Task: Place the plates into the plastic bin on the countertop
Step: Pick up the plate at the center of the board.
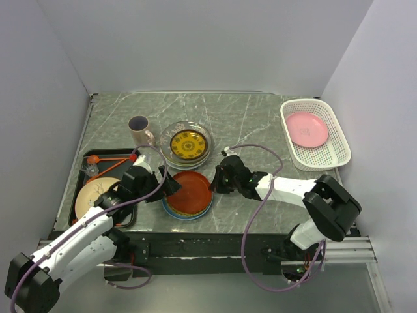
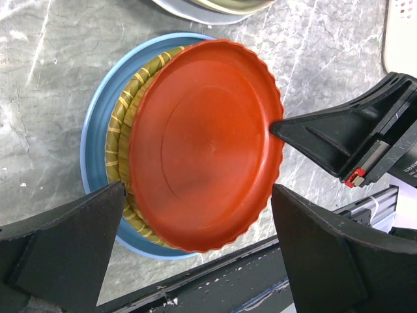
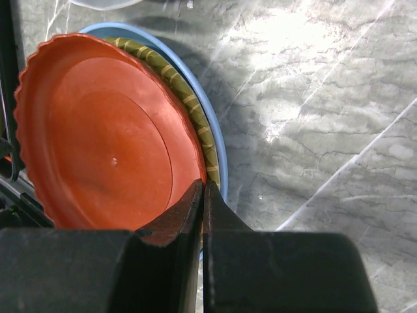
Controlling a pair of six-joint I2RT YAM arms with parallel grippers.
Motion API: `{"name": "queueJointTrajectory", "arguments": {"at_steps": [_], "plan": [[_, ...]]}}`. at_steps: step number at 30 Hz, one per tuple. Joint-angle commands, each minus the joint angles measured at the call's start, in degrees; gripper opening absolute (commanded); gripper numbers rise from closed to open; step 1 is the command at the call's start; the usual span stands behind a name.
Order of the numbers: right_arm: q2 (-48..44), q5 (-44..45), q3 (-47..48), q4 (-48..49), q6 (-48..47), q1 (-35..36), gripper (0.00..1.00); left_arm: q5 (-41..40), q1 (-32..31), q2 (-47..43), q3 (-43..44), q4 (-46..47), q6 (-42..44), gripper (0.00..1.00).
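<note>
A red plate (image 1: 190, 192) with a scalloped rim lies on top of a green-and-yellow striped plate (image 2: 124, 111) and a blue plate (image 2: 98, 98) near the front edge of the countertop (image 1: 260, 117). My right gripper (image 3: 202, 188) is shut on the red plate's (image 3: 104, 143) right rim; it also shows in the top view (image 1: 216, 182). The plate (image 2: 202, 143) sits shifted toward that side. My left gripper (image 2: 195, 215) is open, with one finger on each side of the plate's left edge, and holds nothing. The white bin (image 1: 339, 140) at the back right holds a pink plate (image 1: 307, 129).
A second stack with a yellow-patterned plate (image 1: 188, 143) in a clear glass plate stands behind the red one. A beige mug (image 1: 139, 130) is to its left. A black tray (image 1: 88, 171) at the left holds a beige plate (image 1: 91, 195) and an orange utensil (image 1: 107, 158).
</note>
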Motion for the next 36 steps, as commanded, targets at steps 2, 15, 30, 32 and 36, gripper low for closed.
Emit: {"name": "queueJointTrajectory", "arguments": {"at_steps": [2, 15, 30, 32, 36], "plan": [[-2.5, 2.3, 1.5, -0.5, -0.3, 0.3, 0.04, 0.3, 0.0, -1.6, -0.5, 1.6, 1.0, 0.99], [-8.7, 3.3, 1.0, -2.3, 0.1, 0.3, 0.03, 0.1, 0.0, -3.5, -1.8, 2.3, 0.6, 0.99], [-14.3, 6.8, -0.6, -6.7, -0.2, 0.0, 0.02, 3.0, 0.0, -3.1, -2.7, 6.7, 0.3, 0.99], [-14.4, 6.6, -0.8, -6.5, 0.1, 0.1, 0.03, 4.0, 0.0, -3.0, -2.5, 7.0, 0.3, 0.99], [-13.7, 6.0, -0.6, -5.9, 0.3, 0.1, 0.02, 4.3, 0.0, -3.0, -1.9, 6.6, 0.5, 0.99]]}}
